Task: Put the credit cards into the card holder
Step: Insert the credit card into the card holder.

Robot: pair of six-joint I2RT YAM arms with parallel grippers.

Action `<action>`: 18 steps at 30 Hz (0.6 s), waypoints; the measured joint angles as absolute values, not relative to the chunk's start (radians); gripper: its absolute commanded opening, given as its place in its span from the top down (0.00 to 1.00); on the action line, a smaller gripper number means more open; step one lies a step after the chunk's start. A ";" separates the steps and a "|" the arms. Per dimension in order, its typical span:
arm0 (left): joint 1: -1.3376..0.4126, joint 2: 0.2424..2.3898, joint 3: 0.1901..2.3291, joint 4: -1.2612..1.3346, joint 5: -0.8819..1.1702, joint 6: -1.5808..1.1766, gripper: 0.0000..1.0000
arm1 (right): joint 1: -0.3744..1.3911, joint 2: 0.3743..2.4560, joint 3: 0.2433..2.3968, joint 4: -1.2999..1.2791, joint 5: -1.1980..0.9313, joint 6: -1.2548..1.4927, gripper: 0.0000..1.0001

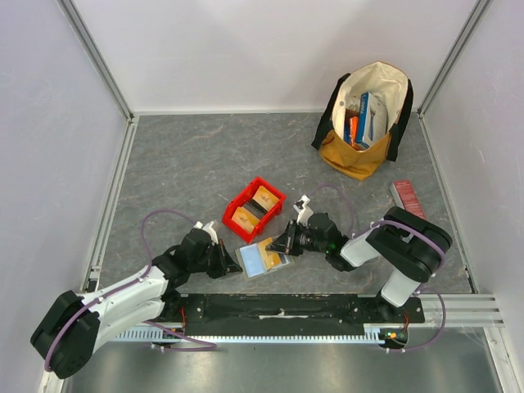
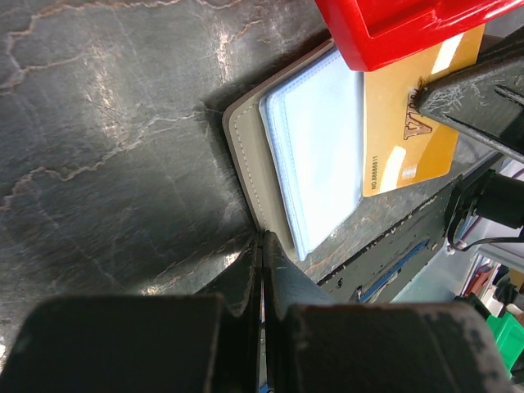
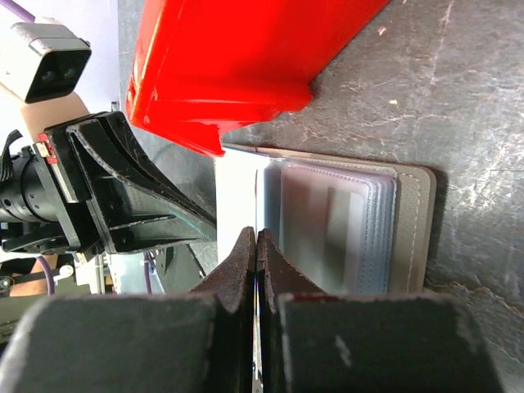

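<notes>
The grey card holder lies open near the table's front, its clear sleeves facing up. A tan credit card lies over its right half and also shows in the left wrist view. My right gripper is shut on this card's edge, with the card seen edge-on between the fingers. My left gripper is shut, its tips against the holder's grey left edge. Two more tan cards lie in the red bin.
The red bin stands just behind the holder, close to both grippers, and shows in both wrist views. A tote bag with colourful boxes stands at the back right. A long red ribbed box lies at the right.
</notes>
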State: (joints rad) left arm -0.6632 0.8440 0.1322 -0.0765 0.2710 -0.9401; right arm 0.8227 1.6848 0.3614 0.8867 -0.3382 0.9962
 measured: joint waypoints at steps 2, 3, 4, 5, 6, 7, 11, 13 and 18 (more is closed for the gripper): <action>-0.663 0.844 0.132 -0.075 0.271 -0.940 0.98 | 0.823 1.685 0.359 0.897 -0.341 1.005 1.00; -0.663 0.844 0.132 -0.075 0.271 -0.940 0.98 | 0.823 1.685 0.358 0.903 -0.342 1.009 1.00; -0.663 0.844 0.132 -0.075 0.271 -0.940 0.98 | 0.823 1.685 0.358 0.907 -0.343 1.012 1.00; -0.663 0.844 0.132 -0.075 0.271 -0.940 0.98 | 0.824 1.686 0.358 0.910 -0.343 1.014 1.00; -0.663 0.844 0.132 -0.075 0.271 -0.940 0.98 | 0.825 1.688 0.358 0.914 -0.343 1.016 1.00; -0.663 0.844 0.132 -0.075 0.271 -0.940 0.98 | 0.826 1.694 0.358 0.921 -0.344 1.020 1.00; -0.663 0.844 0.132 -0.075 0.271 -0.940 0.98 | 0.828 1.727 0.357 0.942 -0.342 1.032 1.00; -0.663 0.844 0.132 -0.075 0.271 -0.940 0.98 | 0.828 1.736 0.354 0.952 -0.340 1.036 1.00; -0.663 0.844 0.132 -0.074 0.271 -0.941 0.98 | 0.831 1.744 0.352 0.971 -0.336 1.040 1.00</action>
State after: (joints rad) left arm -0.6632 0.8436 0.1322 -0.0742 0.2710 -0.9405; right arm 0.8314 1.7443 0.3515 0.9710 -0.3359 1.0397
